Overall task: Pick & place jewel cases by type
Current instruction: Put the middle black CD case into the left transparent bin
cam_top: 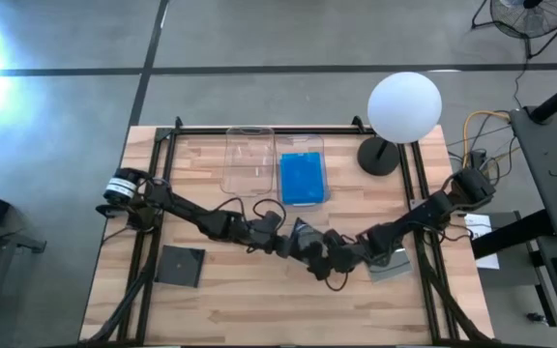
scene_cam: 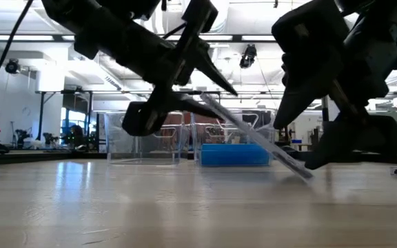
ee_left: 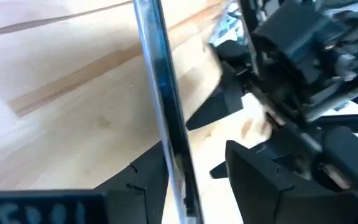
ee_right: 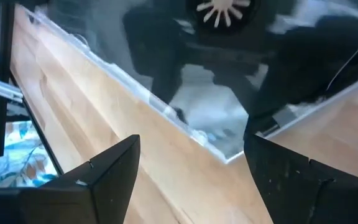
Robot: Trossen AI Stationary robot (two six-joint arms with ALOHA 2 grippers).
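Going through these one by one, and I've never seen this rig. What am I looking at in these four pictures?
Two robot arms work at a wooden table. One picture looks down from above, one looks level across the tabletop, and two come from cameras on the arms' wrists. Both arms meet mid-table around a thin jewel case, tilted with one edge on the wood. It leans against a finger of the left tool. The right tool stands open at its lower end. At the back are an empty clear bin and a bin holding blue cases. A dark case and a grey case lie flat.
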